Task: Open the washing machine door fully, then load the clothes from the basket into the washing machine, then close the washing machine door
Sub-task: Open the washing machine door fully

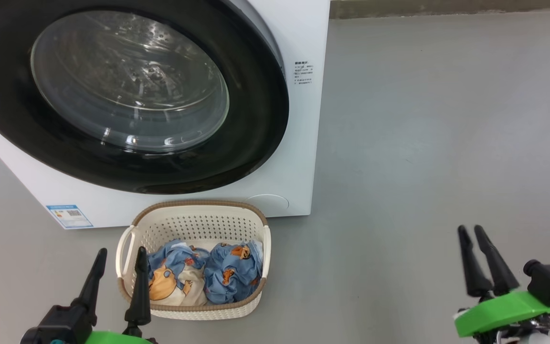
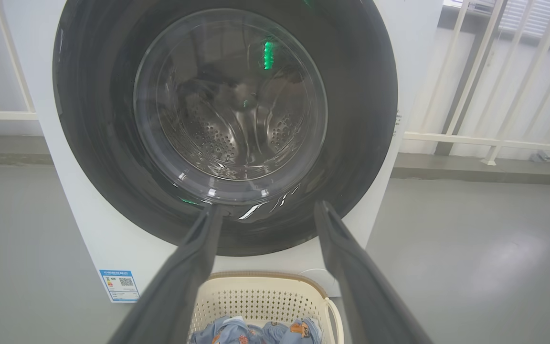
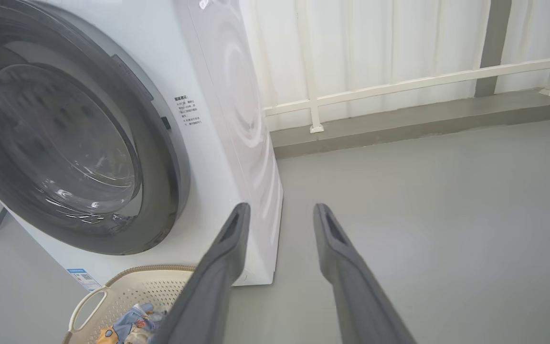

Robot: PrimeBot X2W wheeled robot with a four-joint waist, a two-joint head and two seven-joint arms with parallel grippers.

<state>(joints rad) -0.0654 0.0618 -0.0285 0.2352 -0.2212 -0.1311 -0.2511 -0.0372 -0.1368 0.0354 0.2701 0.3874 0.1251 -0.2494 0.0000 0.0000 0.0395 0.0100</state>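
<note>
At lower left, my left gripper (image 1: 120,253) is hovering wide open and empty, just beside the basket (image 1: 198,204). Upper left, the washing machine door (image 1: 256,119) is sitting shut on the washing machine (image 1: 299,167). Lower centre, the clothes (image 1: 232,272) are lying in the basket. Lower right, my right gripper (image 1: 470,230) is hanging over the floor (image 1: 423,143), fingers parted, holding nothing.

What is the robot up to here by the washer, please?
The robot faces the washer, whose door is shut. The basket sits on the floor in front of it, with the clothes inside. The left gripper hovers by the basket's left handle and the right gripper over the floor further right, both empty, fingers apart. Nothing is loaded.
</note>
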